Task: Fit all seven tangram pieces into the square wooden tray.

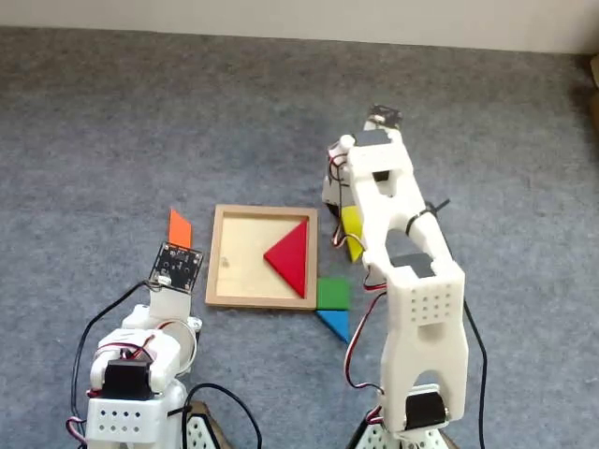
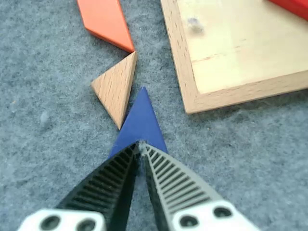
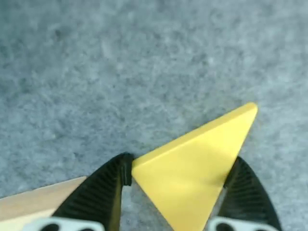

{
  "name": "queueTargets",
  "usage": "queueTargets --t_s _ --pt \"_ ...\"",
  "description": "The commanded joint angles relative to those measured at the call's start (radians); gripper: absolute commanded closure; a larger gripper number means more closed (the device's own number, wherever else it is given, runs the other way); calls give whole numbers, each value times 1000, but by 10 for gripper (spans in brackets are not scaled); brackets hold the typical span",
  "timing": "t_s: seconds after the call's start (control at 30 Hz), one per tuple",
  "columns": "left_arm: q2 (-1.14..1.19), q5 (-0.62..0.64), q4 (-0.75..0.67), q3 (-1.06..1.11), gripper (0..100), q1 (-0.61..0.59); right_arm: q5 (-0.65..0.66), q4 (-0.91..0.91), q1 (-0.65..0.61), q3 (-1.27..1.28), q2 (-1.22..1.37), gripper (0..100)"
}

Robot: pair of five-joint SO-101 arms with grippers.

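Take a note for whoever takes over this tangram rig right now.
Left gripper shut, tips over the dark blue triangle beside the tray.
Right gripper closing on the yellow triangle, off the tray's other side.
Done: red triangle in the tray.
Left: those two, orange parallelogram, wood triangle, green piece, light blue triangle.

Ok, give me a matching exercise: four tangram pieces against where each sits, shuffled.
1 red triangle
2 yellow triangle
3 dark blue triangle
4 orange parallelogram

A between the right arm's jaws
B on the grey carpet, touched by neither arm
C inside the square wooden tray
D at the tip of the left arm's shut jaws

Pairs: 1-C, 2-A, 3-D, 4-B
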Motion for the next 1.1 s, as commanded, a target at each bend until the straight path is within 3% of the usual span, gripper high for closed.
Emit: queueTargets --t_s 0.0,0.43,0.67,0.87,1.07 --pt "-42 -5 5 19 993 12 -2 -21 24 -31 -7 846" --pt "-42 -5 5 19 993 12 135 289 -53 -162 -208 850" --pt "-42 -5 5 19 993 12 267 380 -206 -162 -300 850" --pt "-42 -5 5 19 993 12 542 375 -335 -160 -314 850" --pt "-42 -5 5 19 993 12 902 357 -371 -159 -312 850"
